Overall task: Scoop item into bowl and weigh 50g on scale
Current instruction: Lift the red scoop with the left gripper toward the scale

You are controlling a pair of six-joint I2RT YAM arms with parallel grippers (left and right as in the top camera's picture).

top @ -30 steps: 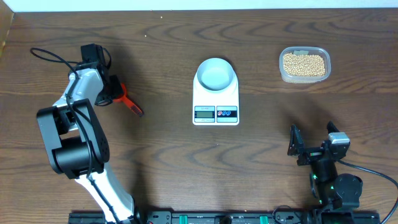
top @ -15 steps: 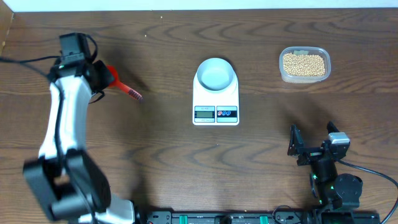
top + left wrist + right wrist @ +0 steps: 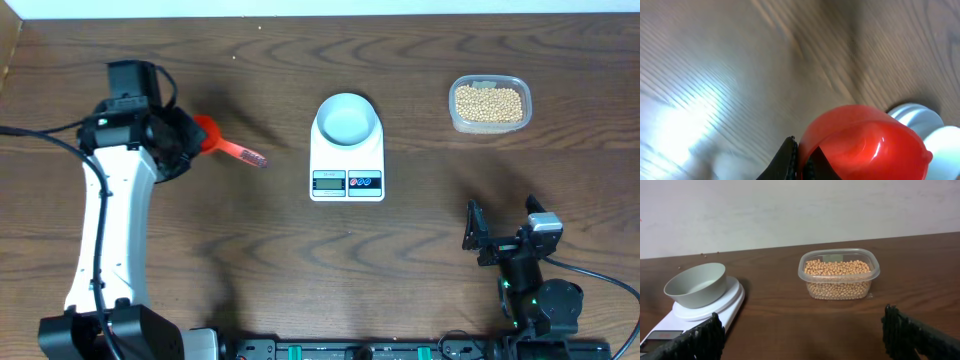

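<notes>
Overhead: your left gripper is clamped on the red scoop, well left of the scale. The bowl sits on the scale, empty, so no scooping is done yet. Left wrist: only the scoop's red cup shows, contents hidden. Right wrist: your right gripper is spread wide, holding nothing, and most of the beans lie in the clear tub.

**Left arm**: long white shell, black joint housings, black base. A thin black cable runs in from the side.

**Left claw**: black.

**Right arm**: compact and black, with a grey-white block on top and a small green light.

**Right claw**: black. The fingers have rough, ridged faces.
</notes>
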